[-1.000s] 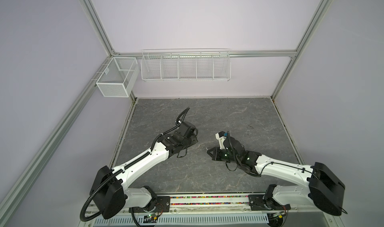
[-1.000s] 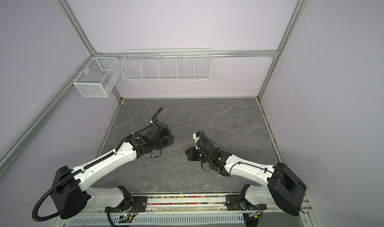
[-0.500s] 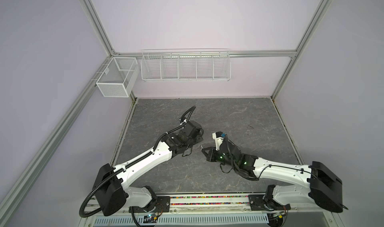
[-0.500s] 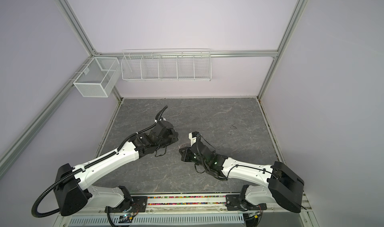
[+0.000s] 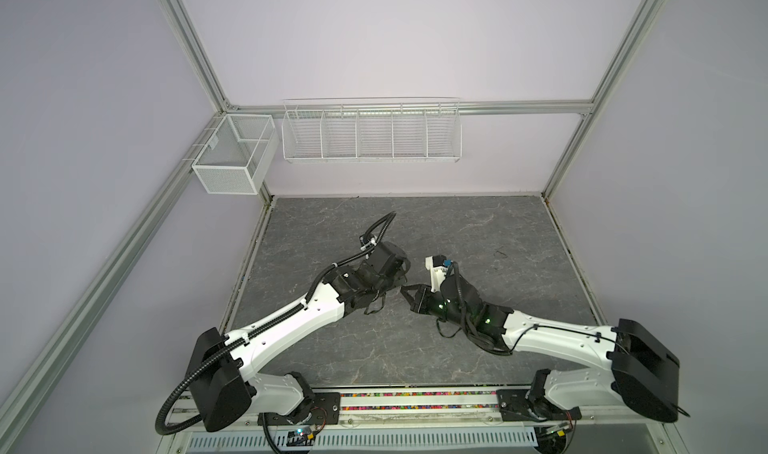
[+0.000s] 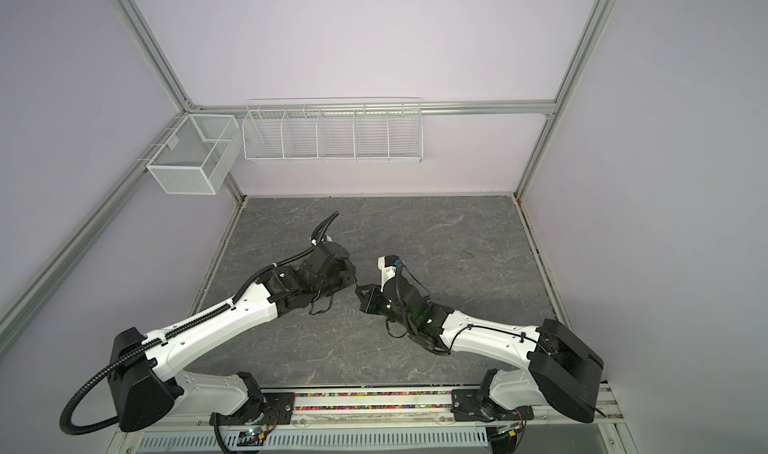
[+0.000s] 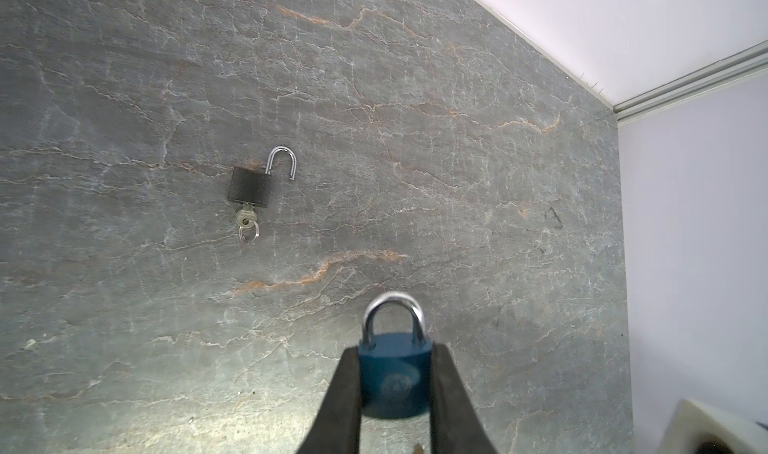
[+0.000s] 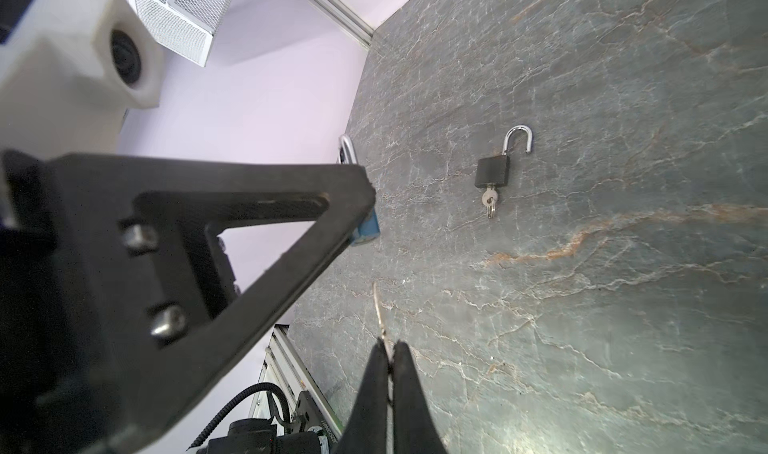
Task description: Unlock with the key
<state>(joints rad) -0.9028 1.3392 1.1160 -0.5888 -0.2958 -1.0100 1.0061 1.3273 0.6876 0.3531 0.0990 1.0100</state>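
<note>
Two padlocks are showing in the wrist views. The left gripper (image 7: 395,350) is clamping the blue padlock (image 7: 395,379) by the sides of its body, with its fingers (image 7: 345,393) pressing on either flank. The shackle (image 7: 392,310) is sticking out past the fingertips, with both legs seated in the body.

The right gripper (image 8: 390,350) is pinching the key (image 8: 379,306), its jaws drawn together on it. The blade is poking out beyond the tips and is showing edge-on as a thin sliver.

In the right wrist view the blue padlock is sitting ahead of the right jaws and off to one side. It is just past the key's tip, with a gap showing between the two. The keyhole is facing away from both wrist cameras.

In both top views the two grippers are meeting almost tip to tip over the middle of the table (image 5: 457,231).

The black padlock (image 7: 250,186) is lying flat on the table well ahead of both pairs of jaws. Its own shackle is swung open, and a second key (image 7: 245,216) with a ring is sitting in its base.

A basket (image 8: 174,28) is hanging on the wall beyond the left gripper.
</note>
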